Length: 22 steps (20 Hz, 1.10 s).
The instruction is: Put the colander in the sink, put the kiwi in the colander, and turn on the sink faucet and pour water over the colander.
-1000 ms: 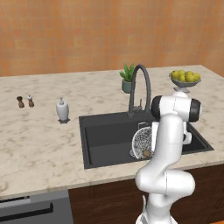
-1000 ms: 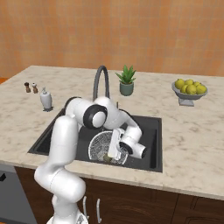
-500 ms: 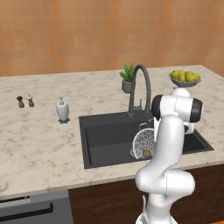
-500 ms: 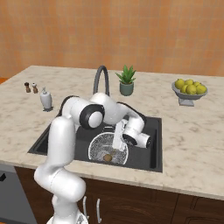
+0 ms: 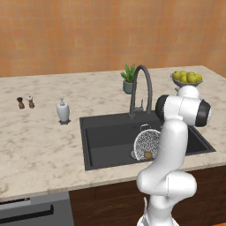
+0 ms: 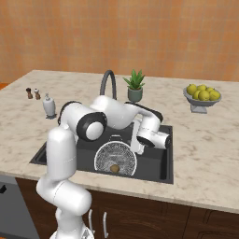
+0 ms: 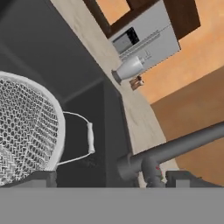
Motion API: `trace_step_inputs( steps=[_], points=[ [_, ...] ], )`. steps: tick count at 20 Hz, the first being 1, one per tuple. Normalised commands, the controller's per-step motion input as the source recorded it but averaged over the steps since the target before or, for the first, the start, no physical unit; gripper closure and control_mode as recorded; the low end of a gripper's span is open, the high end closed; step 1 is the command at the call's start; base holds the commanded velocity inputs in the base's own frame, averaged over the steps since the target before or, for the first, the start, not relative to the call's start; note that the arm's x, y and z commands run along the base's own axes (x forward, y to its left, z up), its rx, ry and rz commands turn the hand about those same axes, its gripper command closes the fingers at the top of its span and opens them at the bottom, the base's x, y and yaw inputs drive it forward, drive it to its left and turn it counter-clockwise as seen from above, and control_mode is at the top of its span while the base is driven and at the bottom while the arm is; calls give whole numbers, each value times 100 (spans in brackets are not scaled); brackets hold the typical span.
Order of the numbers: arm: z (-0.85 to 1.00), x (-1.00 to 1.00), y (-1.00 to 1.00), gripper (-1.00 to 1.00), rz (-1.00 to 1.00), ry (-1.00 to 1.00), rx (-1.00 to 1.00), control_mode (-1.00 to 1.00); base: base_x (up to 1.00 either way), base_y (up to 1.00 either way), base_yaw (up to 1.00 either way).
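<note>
Left base view: arm hides colander (image 5: 147, 143) right half | kiwi (image 5: 148, 155) visible | end effector (image 7: 109, 178) jaws spread, empty

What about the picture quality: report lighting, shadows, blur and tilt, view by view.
Left base view: even flat light, soft edges, the arm covers part of the colander. Right base view: same flat light, the kiwi sits clear in the mesh, the sink is dark without glare. Hand view: rolled, counter slanting, the sink faucet sharp.
</note>
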Motion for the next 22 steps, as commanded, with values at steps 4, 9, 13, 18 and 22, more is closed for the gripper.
trace_step_inputs(
  steps=[4,9,13,18,22],
  points=[
    [39,0,-24,-100,-33,20,3,-100,0,0,0],
    [40,0,-12,-100,-27,20,13,-100,0,0,0],
    [67,4,-1,-100,-9,19,18,-100,0,0,0],
    [49,1,0,-100,0,4,25,-100,0,0,0],
    [6,0,0,-100,1,1,30,-100,0,0,0]
  ],
)
